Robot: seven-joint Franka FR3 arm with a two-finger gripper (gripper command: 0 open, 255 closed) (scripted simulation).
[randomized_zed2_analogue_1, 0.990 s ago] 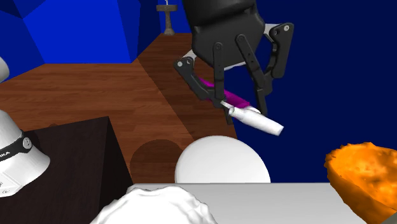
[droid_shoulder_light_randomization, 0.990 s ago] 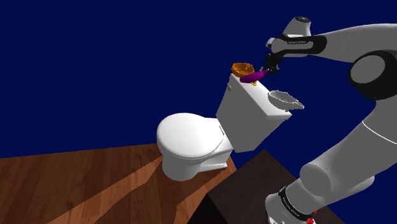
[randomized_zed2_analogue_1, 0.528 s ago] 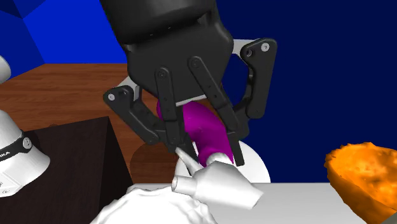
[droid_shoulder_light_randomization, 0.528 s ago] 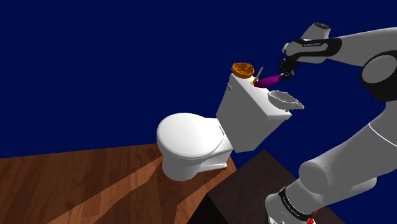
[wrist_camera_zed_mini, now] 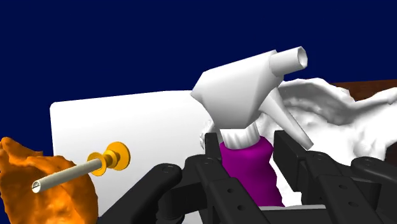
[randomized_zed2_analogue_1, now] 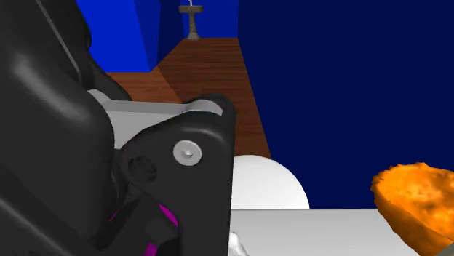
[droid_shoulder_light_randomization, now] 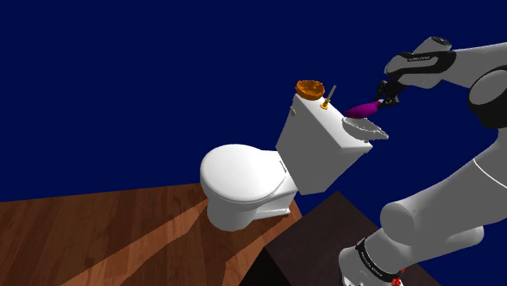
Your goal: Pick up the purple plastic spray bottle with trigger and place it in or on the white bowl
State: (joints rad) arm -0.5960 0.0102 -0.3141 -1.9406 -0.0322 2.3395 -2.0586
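My gripper (droid_shoulder_light_randomization: 380, 101) is shut on the purple spray bottle (droid_shoulder_light_randomization: 362, 108), which hangs tilted just above the white bowl (droid_shoulder_light_randomization: 363, 127) on the toilet tank. In the wrist view the black fingers (wrist_camera_zed_mini: 213, 160) clasp the bottle's purple body (wrist_camera_zed_mini: 248, 162). Its white trigger head (wrist_camera_zed_mini: 245, 89) points away from the hand, and the rough white bowl (wrist_camera_zed_mini: 337, 121) lies right behind it. In the second exterior view the black gripper (randomized_zed2_analogue_1: 109, 189) looms very close, with slivers of purple bottle (randomized_zed2_analogue_1: 169, 217) showing through its linkage.
An orange bowl (droid_shoulder_light_randomization: 309, 87) and a gold-collared stick (droid_shoulder_light_randomization: 325, 99) sit on the white tank lid (wrist_camera_zed_mini: 140, 127). The toilet's closed seat (droid_shoulder_light_randomization: 240, 175) lies below the tank on a wood floor (droid_shoulder_light_randomization: 97, 236). My dark stand (droid_shoulder_light_randomization: 325, 244) is at the lower right.
The gripper has carried the bottle toward the shoulder view's right, from beside the orange bowl to above the white bowl. It now crowds the second exterior view.
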